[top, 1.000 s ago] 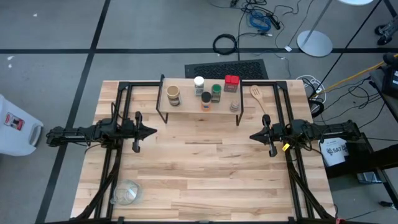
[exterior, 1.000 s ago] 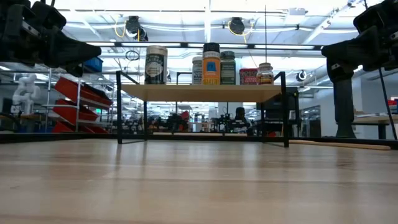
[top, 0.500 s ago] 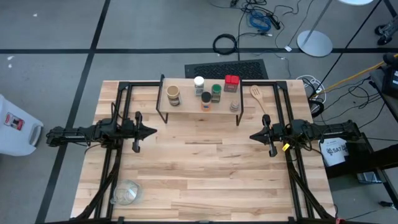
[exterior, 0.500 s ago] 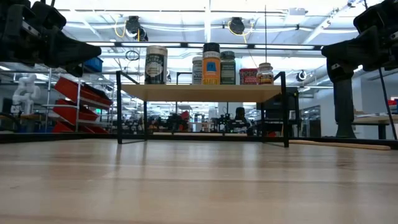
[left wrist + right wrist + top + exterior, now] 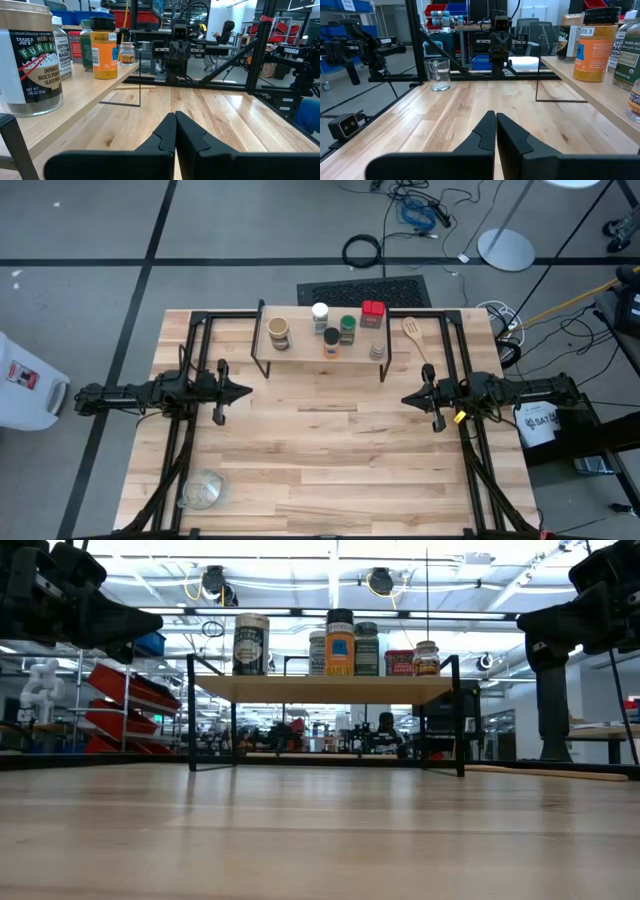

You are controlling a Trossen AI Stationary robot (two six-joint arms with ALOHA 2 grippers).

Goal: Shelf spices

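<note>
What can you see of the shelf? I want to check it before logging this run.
The shelf is a low riser: a light wooden plank on thin black metal legs. It stands level at the table's far edge, midway between the arms, legs on the tabletop. Six spice containers stand upright on the plank. Nothing sits beneath it in the low view. A wooden spoon lies beside its right end. Neither gripper touches it.

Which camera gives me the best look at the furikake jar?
Left wrist view: the furikake jar fills the near edge, label readable. High view shows its lid and part of its side; low view shows it small; right wrist view barely shows it.
</note>
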